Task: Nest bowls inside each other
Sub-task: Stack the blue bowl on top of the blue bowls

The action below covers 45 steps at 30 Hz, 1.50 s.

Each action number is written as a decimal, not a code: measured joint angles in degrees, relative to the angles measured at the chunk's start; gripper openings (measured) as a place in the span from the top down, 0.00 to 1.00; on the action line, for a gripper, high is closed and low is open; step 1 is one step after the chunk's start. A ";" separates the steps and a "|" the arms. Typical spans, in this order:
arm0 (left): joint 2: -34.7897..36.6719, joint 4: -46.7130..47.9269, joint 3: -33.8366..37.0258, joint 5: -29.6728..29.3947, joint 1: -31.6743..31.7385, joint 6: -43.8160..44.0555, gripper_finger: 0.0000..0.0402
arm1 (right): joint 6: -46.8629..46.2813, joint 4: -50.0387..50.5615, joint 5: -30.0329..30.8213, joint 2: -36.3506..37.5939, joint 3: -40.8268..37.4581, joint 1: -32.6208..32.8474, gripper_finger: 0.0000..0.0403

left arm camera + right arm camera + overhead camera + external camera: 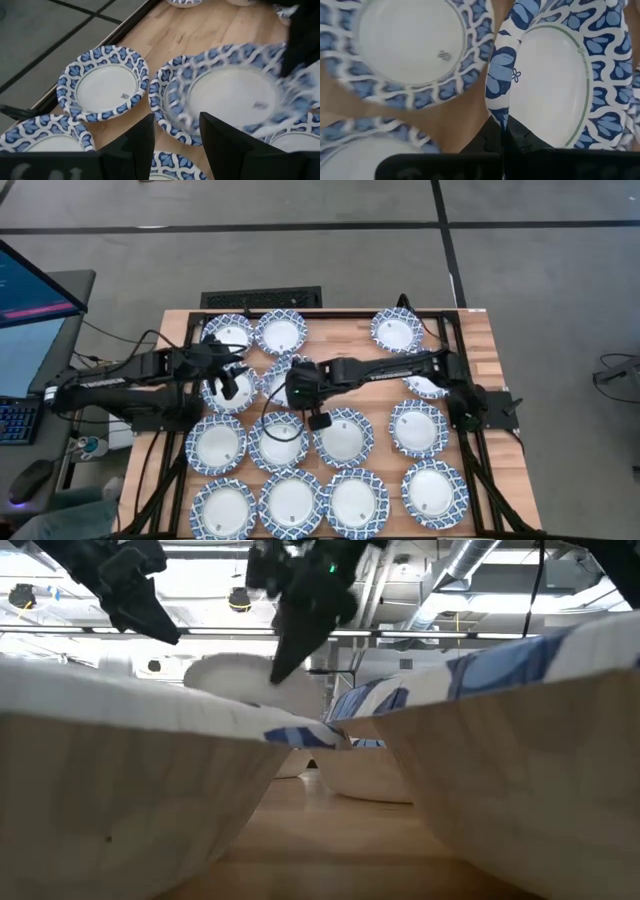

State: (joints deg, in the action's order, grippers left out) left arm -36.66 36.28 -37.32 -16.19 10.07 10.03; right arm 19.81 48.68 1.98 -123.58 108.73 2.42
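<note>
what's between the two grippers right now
In the high view, no bare table: the left gripper and right gripper flank two touching bowls, one bowl under the left, another bowl pinched by the right.

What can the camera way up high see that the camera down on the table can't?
Only the high view shows the whole wooden table, all the bowls laid out in rows, both arms and the computer screen on the left. It shows the right gripper reaching across toward the left gripper.

Only the low view shows the ceiling pipes and bowl sides huge and close.

Both show blue-and-white bowls, the wood, and two dark grippers over the bowls, one pinching a raised bowl.
</note>
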 joint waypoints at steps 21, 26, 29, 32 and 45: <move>-1.58 0.08 0.00 -5.67 -4.53 2.70 0.63 | -5.25 0.19 9.90 -4.71 0.07 -0.31 0.90; -1.58 0.12 0.00 -5.69 -4.53 2.49 0.63 | -6.32 0.02 8.55 -4.67 0.07 -0.18 0.83; -1.58 0.23 0.00 -5.67 -4.53 2.40 0.63 | -6.36 -0.13 8.40 -4.67 0.07 -0.06 0.78; -1.58 0.23 0.00 -5.67 -4.53 2.27 0.63 | -6.38 -0.19 8.37 -4.67 0.07 -0.02 0.72; -1.58 0.19 0.00 -5.65 -4.53 2.92 0.63 | -11.92 0.81 14.31 -3.18 1.41 -0.34 0.58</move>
State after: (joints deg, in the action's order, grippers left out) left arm -38.24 36.47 -37.32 -21.85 5.54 12.95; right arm 7.89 49.48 16.29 -126.76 110.14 2.08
